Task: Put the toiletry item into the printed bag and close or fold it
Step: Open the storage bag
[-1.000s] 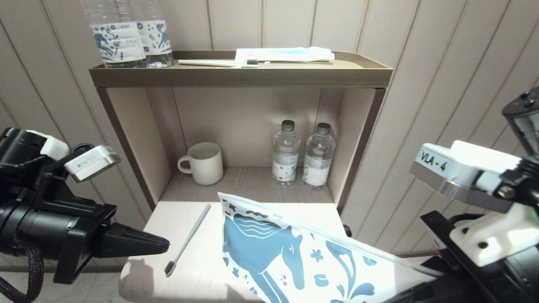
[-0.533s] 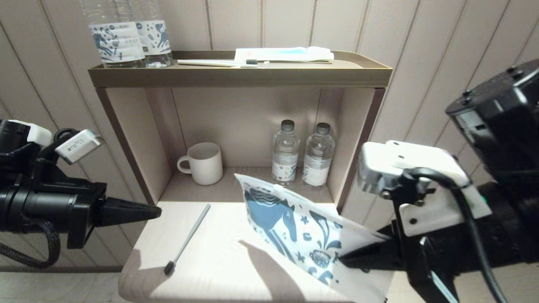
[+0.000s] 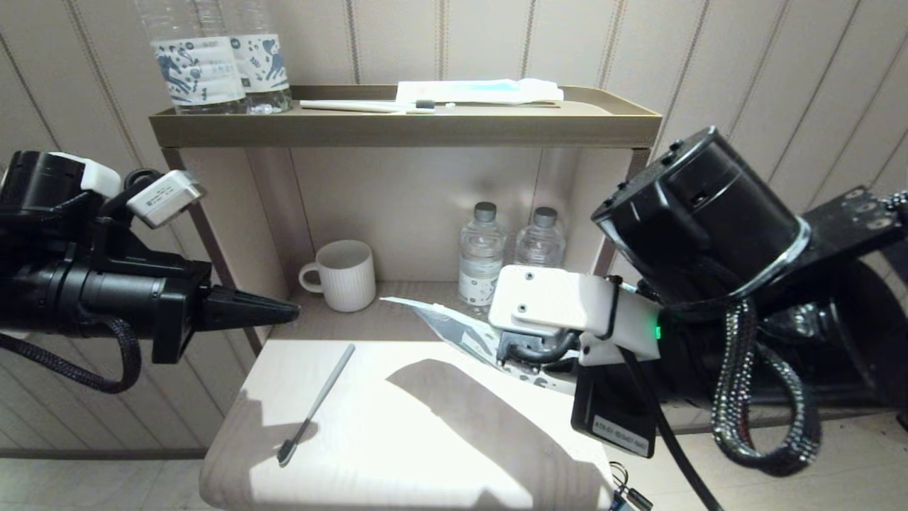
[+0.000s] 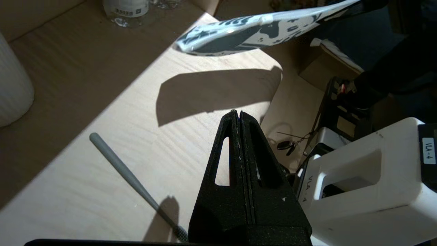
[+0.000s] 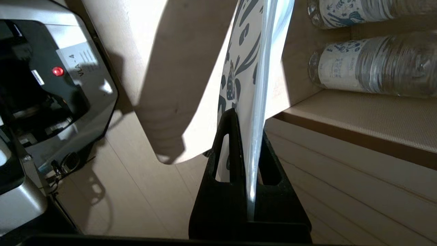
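While the printed bag (image 3: 454, 328) is clamped edge-on by the right gripper (image 5: 246, 143) (held level above the table (image 3: 397, 454)), the left gripper (image 4: 239, 118) is kept pinched together, empty, over the toothbrush (image 3: 316, 403), which is left lying on the table.

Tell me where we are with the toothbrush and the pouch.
Done: the right gripper is shut on the printed bag and holds it off the table. In hand: nothing else; the left gripper is shut and empty above the table. Left: the grey toothbrush lies on the table, not yet bagged, and the pouch needs closing.
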Controlling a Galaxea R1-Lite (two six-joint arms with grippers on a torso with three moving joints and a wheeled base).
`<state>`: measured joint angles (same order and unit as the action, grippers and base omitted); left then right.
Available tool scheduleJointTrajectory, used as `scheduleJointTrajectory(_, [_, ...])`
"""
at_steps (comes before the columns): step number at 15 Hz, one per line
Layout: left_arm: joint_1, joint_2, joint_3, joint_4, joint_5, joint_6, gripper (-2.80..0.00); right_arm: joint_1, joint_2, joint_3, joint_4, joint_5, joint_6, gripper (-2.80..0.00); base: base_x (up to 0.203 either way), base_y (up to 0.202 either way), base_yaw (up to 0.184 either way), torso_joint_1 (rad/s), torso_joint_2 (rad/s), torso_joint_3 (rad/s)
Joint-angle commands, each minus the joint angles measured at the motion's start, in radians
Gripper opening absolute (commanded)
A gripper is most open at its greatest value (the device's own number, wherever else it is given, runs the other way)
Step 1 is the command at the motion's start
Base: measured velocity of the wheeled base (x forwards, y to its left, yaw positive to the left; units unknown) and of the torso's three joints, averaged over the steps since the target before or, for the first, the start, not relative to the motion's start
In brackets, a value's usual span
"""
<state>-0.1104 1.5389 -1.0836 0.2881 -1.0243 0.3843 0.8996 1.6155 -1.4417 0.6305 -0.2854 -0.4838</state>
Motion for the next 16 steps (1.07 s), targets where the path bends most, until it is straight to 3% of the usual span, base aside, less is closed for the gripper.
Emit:
scheduleJointTrajectory(1, [-0.046, 0.054, -0.039, 0.002, -0.008, 0.002, -2.80, 0.001, 0.015, -0.006, 0.011, -0.006, -0.004, -2.80, 0.000, 0.000, 0.000, 0.000, 0.00, 0.000])
scheduleJointTrajectory(6, [-0.168, 0.094, -0.095, -0.004, -0.009, 0.007, -2.80, -0.002, 0.041, -0.034, 0.003, 0.003, 0.002, -2.80, 0.000, 0.000, 0.000, 0.000, 0.00, 0.000])
scheduleJointTrajectory(7, [-0.180, 0.096, -0.096, -0.013, -0.008, 0.008, 0.00, -0.002, 0.047, -0.042, 0.003, 0.003, 0.004, -2.80, 0.000, 0.000, 0.000, 0.000, 0.00, 0.000])
scheduleJointTrajectory(10, [-0.215, 0.111, -0.095, -0.050, -0.010, 0.011, 0.00, -0.007, 0.048, -0.039, 0.003, 0.005, 0.005, -2.80, 0.000, 0.000, 0.000, 0.000, 0.00, 0.000])
scheduleJointTrajectory(16, [-0.259, 0.185, -0.114, -0.084, 0.007, 0.098, 0.00, -0.010, 0.077, -0.084, 0.003, 0.041, 0.020, -2.80, 0.000, 0.000, 0.000, 0.000, 0.00, 0.000])
